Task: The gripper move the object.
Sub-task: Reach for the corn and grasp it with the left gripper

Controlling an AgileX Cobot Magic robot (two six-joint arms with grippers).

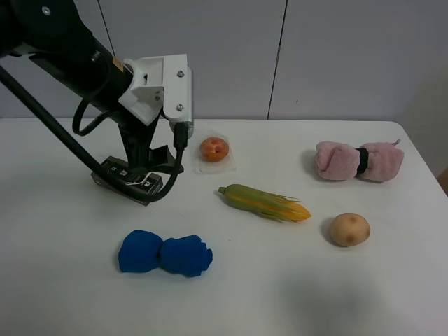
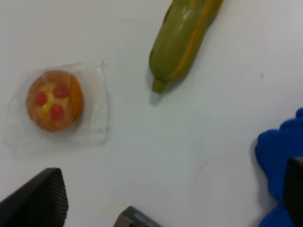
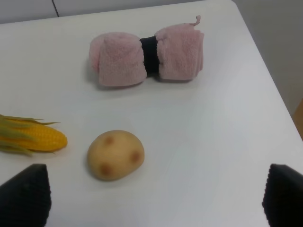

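Observation:
The toy corn cob (image 1: 262, 201) lies on the white table (image 1: 63, 294) near the middle, green stem end to the left and yellow tip to the right. My left gripper (image 1: 155, 162) hangs under its white block to the left of the corn, apart from it, open and empty. In the left wrist view the corn's green stem end (image 2: 182, 38) lies beyond the open gripper (image 2: 165, 203). The right gripper (image 3: 154, 198) is open and empty; its view shows the corn's yellow tip (image 3: 33, 137). The right arm is outside the exterior view.
A blue cloth (image 1: 164, 254) lies in front of the left gripper. A black box (image 1: 129, 178) sits beneath it. An orange tart in clear plastic (image 1: 214, 149) lies behind the corn. A tan potato (image 1: 348, 229) and a pink cloth (image 1: 358, 161) lie at the right.

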